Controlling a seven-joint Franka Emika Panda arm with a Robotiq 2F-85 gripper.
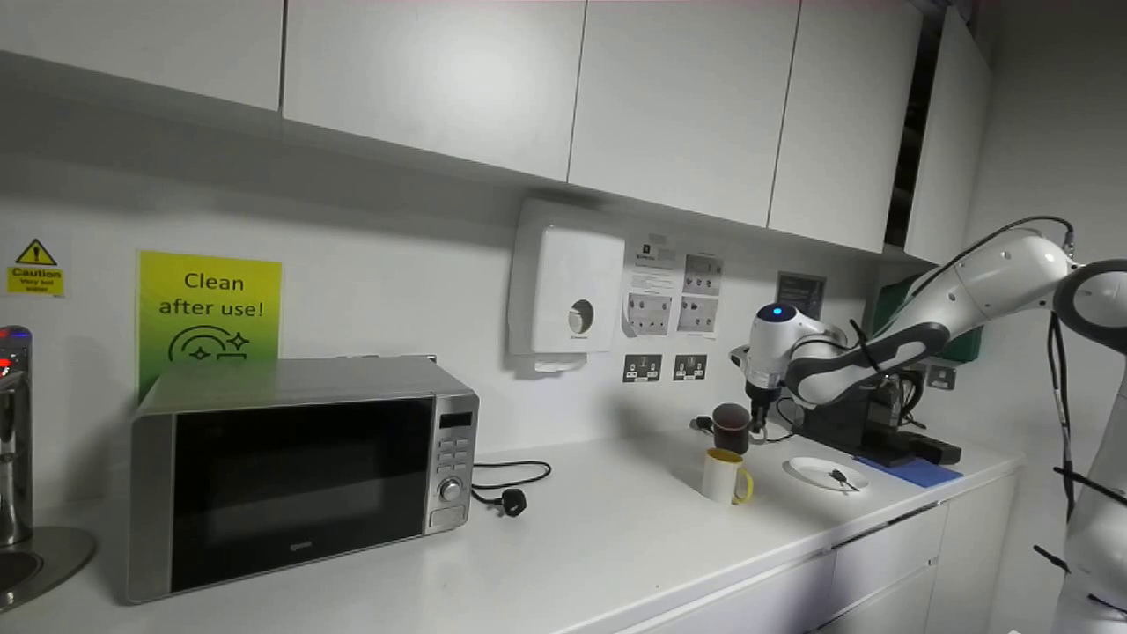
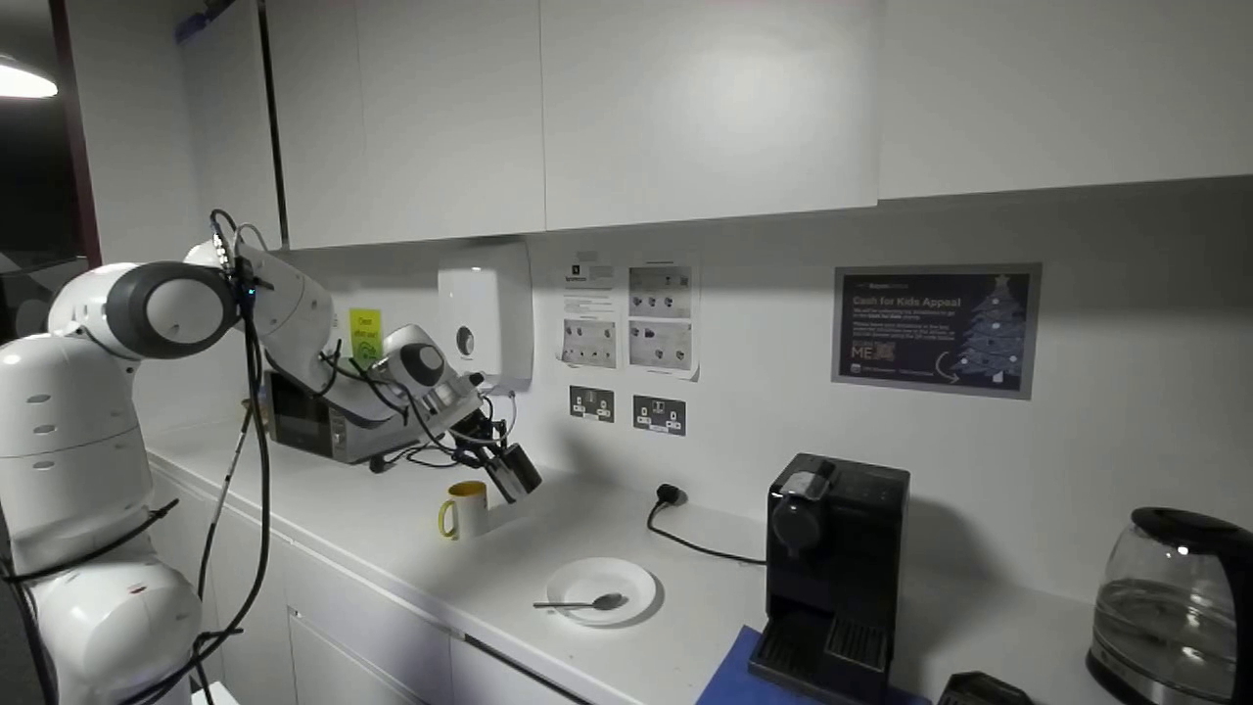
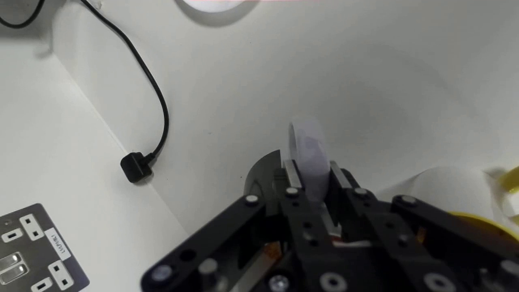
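- the step in hand looks like a handle grip on the dark mug [image 1: 732,431]; the hold appears made.
- the fingers [image 3: 340,176] are clamped on the mug's pale handle [image 3: 311,156], one on each side, with only the handle's thickness between them.
- the dark mug is at the fingers, over the surface [image 1: 599,528]; in an exterior view it [image 2: 525,470] leans, and whether its base touches the surface i cannot tell.
- a white mug [image 2: 472,511] with a yellow handle stands upright near it; a plate [image 2: 634,589] bearing a spoon [image 2: 607,601] lies farther off.
- any next move calls, in my judgement, for a firm pinch, since a mug held off-centre could swing, and for clearance from the white mug.
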